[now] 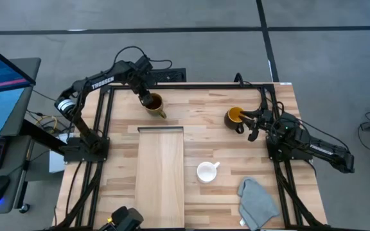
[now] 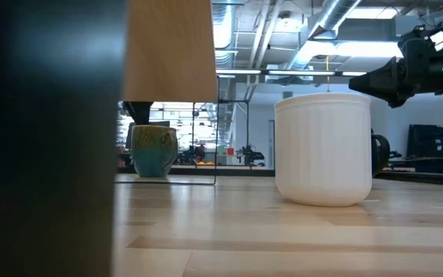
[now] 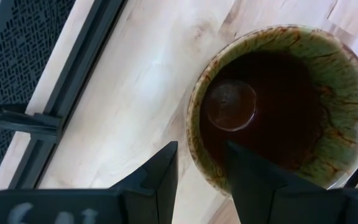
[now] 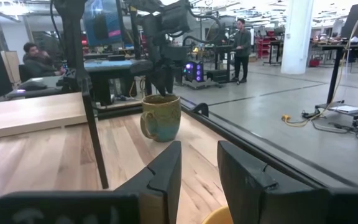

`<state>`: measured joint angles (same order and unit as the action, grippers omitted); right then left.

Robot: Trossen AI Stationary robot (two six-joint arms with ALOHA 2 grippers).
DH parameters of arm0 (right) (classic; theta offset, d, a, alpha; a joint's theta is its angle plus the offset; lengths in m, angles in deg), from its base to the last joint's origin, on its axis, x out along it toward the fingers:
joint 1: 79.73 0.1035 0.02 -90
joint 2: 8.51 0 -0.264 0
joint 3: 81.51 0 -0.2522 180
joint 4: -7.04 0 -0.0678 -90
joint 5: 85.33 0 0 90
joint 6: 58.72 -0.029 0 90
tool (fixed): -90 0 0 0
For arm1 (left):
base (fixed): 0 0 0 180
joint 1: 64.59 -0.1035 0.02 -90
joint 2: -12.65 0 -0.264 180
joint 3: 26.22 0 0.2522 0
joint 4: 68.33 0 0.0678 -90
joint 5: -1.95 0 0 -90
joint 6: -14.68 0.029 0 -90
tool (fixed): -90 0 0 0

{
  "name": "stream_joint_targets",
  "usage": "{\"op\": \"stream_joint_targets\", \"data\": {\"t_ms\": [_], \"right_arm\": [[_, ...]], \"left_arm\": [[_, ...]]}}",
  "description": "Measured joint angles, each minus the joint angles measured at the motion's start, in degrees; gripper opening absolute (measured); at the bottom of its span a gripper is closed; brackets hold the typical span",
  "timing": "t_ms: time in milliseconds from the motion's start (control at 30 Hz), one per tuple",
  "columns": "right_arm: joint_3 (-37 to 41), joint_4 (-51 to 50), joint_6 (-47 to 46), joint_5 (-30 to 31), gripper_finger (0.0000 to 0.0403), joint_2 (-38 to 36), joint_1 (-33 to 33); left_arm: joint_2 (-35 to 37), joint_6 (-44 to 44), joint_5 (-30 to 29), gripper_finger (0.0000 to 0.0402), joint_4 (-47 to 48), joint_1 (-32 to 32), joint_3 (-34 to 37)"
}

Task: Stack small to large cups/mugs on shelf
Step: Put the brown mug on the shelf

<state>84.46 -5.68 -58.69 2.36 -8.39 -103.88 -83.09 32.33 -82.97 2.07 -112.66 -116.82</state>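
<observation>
From table height I get only a sliver of the dark mug [image 2: 381,154] behind the white mug [image 2: 323,148], and a blurred dark post [image 2: 44,138] blocks everything on its other side. My right wrist camera catches just the dark mug's yellow rim at the frame edge.

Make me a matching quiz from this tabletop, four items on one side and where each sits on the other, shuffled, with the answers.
Items:
1. large olive-brown glazed mug
2. medium dark mug with yellow-orange inside
3. small white ribbed mug
4. crumpled grey cloth

Places:
A. beside the pale wooden shelf board, on its right in the high view
B. at the right gripper
C. near table corner on the right arm's side
D. at the left gripper, rim between its fingers

Pairs: 1-D, 2-B, 3-A, 4-C
</observation>
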Motion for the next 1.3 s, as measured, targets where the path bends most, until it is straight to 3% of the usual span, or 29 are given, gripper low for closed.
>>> {"op": "stream_joint_targets", "data": {"t_ms": [1300], "right_arm": [[0.0,0.01,-0.09,-0.04,0.0127,-0.01,0.01]], "left_arm": [[0.0,-5.32,-0.4,0.0119,2.04,0.0,0.15]]}}
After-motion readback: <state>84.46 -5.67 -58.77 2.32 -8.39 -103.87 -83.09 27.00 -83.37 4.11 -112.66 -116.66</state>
